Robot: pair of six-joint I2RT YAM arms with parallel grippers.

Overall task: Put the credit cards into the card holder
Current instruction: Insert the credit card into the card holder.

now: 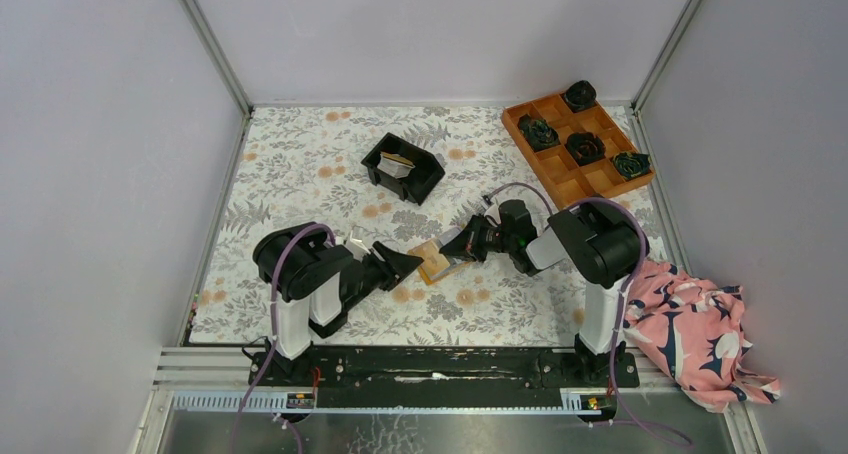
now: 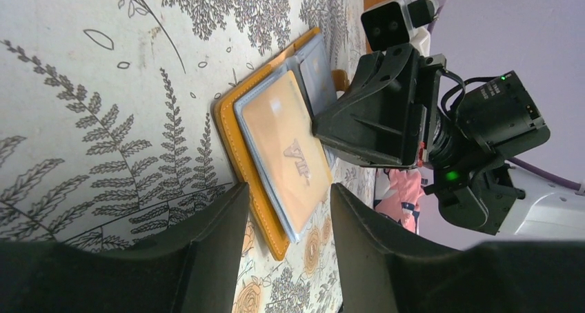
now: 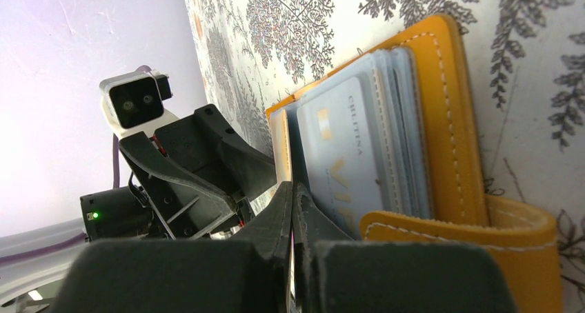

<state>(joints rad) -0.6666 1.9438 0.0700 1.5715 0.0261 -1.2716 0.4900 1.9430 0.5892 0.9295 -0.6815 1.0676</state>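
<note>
Between the two grippers, the card holder (image 1: 433,262) lies spread open on the table. It sits just ahead of the left gripper (image 2: 290,192), and the right gripper (image 3: 293,189) is closed tight at its far half, apparently pinching a thin inner leaf, which I judge keeps the pockets exposed. The left gripper's fingers stand roughly half apart and grip nothing, framing a tan credit card (image 2: 283,154) seated in the nearest pocket.

Fixed view high, looking down, wrist views low, close, facing each other, sharing the card holder (image 2: 231,147)
</note>
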